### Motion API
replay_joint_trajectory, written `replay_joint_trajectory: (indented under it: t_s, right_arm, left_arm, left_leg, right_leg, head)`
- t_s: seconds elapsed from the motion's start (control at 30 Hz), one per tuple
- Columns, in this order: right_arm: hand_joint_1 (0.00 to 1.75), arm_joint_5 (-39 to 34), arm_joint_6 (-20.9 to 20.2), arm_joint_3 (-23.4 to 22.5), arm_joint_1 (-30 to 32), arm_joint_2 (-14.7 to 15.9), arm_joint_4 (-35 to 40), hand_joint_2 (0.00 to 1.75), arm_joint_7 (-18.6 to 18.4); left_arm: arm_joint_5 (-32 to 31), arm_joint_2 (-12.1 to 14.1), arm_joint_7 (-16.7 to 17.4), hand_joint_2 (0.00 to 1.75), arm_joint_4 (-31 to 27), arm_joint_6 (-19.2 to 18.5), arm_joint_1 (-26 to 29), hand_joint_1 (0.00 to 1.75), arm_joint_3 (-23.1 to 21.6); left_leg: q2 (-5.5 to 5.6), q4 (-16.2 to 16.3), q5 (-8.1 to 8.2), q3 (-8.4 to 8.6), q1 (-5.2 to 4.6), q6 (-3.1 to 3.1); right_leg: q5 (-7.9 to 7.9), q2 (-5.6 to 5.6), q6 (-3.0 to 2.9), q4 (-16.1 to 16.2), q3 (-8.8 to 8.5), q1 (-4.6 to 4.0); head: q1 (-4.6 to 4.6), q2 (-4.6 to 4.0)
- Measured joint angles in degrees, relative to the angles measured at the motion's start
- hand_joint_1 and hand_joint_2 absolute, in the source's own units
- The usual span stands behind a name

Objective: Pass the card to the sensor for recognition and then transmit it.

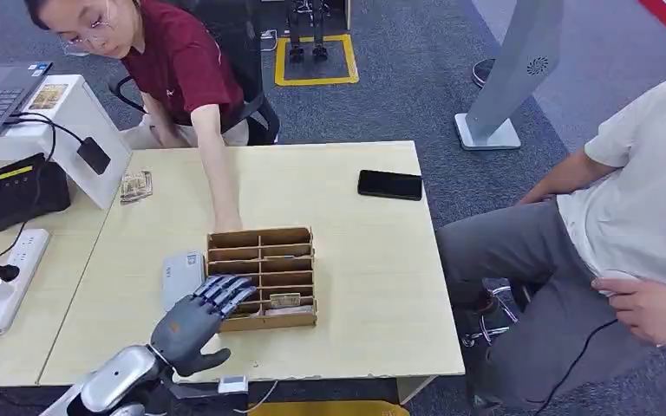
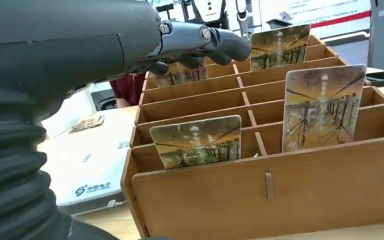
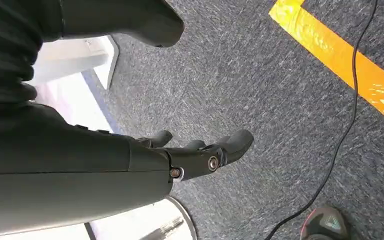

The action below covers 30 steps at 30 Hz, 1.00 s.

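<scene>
Card (image 1: 284, 300) upright in rack (image 1: 263, 277) near desk's front edge, just right of left hand (image 1: 198, 318), open, empty.

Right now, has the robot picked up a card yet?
Not yet. Nothing looks done: the cards still stand in the wooden rack. The left hand hovers open at the rack's edge, holding nothing; the right hand hangs over the floor. Grabbing, scanning and handing over remain.
</scene>
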State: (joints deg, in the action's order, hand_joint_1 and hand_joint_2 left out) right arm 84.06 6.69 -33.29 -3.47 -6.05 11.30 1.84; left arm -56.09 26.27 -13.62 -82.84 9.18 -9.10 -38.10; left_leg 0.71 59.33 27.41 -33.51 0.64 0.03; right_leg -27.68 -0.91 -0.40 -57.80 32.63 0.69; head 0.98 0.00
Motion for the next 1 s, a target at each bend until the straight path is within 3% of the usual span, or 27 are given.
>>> replay_joint_trajectory:
  t_s: [0.67,0.7,0.73,1.0]
  right_arm:
    - [0.0,0.1,0.1,0.0,0.0,0.0,0.0,1.75,0.3]
    - [0.0,0.1,0.1,0.0,0.0,0.0,0.0,1.75,0.3]
    - [0.0,0.1,0.1,0.0,0.0,0.0,0.0,1.75,0.3]
    - [0.0,0.1,0.2,0.0,0.0,0.0,0.0,1.75,0.8]
  left_arm:
    - [-1.4,-1.5,0.9,1.75,2.7,0.7,0.0,0.0,0.0]
    - [-1.4,-1.5,0.9,1.75,2.7,0.7,0.0,1.64,0.0]
    - [-1.4,-1.5,0.9,1.75,2.8,0.8,0.0,1.75,0.0]
    - [-1.9,-1.7,1.1,1.75,3.1,1.7,0.0,1.75,0.0]
  left_leg:
    - [0.0,0.0,0.0,0.0,0.0,0.0]
    - [0.0,0.0,0.0,0.0,0.0,0.0]
    - [0.0,0.0,0.0,0.0,0.0,0.0]
    - [0.0,0.0,0.0,0.0,0.0,0.0]
  right_leg:
    - [0.0,0.0,0.0,0.0,0.0,0.0]
    - [0.0,0.0,0.0,0.0,0.0,0.0]
    - [0.0,0.0,0.0,0.0,0.0,0.0]
    - [0.0,0.0,0.0,0.0,-0.01,0.0]
  head:
    - [0.02,0.0]
    - [0.02,0.0]
    - [0.0,0.0]
    - [0.02,0.0]
